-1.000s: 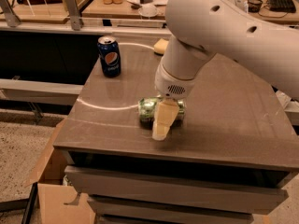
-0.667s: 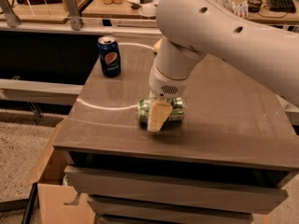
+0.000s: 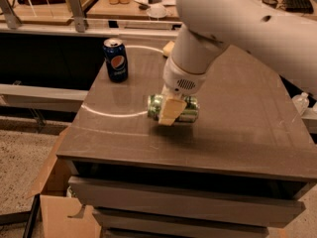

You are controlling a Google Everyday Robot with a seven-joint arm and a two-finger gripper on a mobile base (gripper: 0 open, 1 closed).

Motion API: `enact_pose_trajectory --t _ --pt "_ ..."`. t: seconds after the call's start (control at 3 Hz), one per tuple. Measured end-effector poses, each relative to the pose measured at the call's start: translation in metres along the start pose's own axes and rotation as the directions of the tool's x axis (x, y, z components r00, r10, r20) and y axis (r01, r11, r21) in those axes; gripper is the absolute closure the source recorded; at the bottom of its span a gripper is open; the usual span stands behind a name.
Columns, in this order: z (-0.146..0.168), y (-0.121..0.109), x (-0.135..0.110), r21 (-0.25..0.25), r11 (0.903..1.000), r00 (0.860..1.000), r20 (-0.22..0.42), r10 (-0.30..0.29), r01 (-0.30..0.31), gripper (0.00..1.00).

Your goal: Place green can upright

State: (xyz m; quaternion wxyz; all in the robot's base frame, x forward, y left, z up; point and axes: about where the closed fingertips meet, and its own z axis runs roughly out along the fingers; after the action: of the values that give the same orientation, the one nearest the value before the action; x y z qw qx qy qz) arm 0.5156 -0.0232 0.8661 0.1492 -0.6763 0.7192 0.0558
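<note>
You are viewing one shiny green can [image 3: 189, 109] held sideways just above the smooth brown desk [image 3: 237, 133], the end effector [image 3: 172, 107] hanging over it, grip closed; one cylindrical Pepsi can [image 3: 115, 59] is standing behind.

My gripper [image 3: 173, 108], matt cream plastic, hung at mid-frame over the green can [image 3: 190, 109], whose metal shone glossy. My arm [image 3: 237, 19] had a smooth white plastic shell. The blue can [image 3: 116, 59], upper left, was glossy metal. The table [image 3: 237, 133] top was smooth, dull brown; the cardboard [image 3: 54, 212], lower left, was matt.
</note>
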Motion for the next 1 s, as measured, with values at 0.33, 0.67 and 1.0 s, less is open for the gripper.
enact_pose_trajectory --t 0.33,0.67,1.0 --pt "-0.043 -0.023 0.010 0.079 0.9930 0.980 0.187 0.071 -0.088 1.00" --pt "-0.062 -0.040 0.032 0.111 0.9689 0.904 0.397 0.161 -0.221 1.00" --pt "-0.063 -0.040 0.043 0.045 0.9448 0.777 0.583 0.239 -0.325 1.00"
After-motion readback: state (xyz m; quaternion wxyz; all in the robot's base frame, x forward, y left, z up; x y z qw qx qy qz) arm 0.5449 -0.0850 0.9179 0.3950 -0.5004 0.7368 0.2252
